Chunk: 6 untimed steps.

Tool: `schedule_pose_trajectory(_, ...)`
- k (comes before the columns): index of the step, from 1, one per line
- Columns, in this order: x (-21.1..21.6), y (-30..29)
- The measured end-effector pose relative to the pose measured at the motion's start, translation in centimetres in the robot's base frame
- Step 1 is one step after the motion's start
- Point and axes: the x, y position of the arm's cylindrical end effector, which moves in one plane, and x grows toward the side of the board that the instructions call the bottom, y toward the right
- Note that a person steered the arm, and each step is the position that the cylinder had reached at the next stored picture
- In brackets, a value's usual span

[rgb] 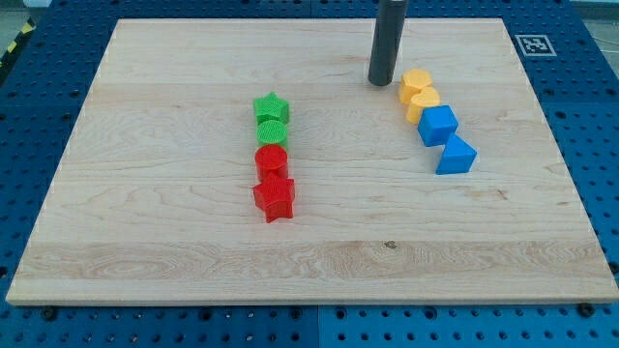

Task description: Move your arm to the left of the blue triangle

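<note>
Wooden table point(145, 222) on a blue perforated base point(39, 116).

Left of centre, one column of four blocks, each touching the next. From the view's top down: green star point(272, 107), green cylinder point(274, 131), red cylinder point(272, 159), red star point(275, 198).

Right of centre, near the view's top: dark rod, upright. My tip point(381, 82) rests on the table just left of the upper yellow block point(415, 81), a narrow gap showing between them. No gripper on this rig, so no open or closed state to record.

Right group, running diagonally down toward the view's right, blocks touching in a chain: upper yellow block, lower yellow block point(423, 101), blue cube point(437, 125), blue triangle point(456, 155). The blue triangle is the lowest and rightmost of the chain. My tip lies up and to the left of it, well apart, with both yellow blocks and the blue cube between.

A fiducial marker point(533, 43) sits beyond the table's top right corner.
</note>
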Motion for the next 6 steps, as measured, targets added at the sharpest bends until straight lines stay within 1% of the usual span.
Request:
schedule_pose_trajectory(1,1.0,-0.6)
schedule_pose_trajectory(4,8.3,-0.9)
schedule_pose_trajectory(6,11.4,-0.9)
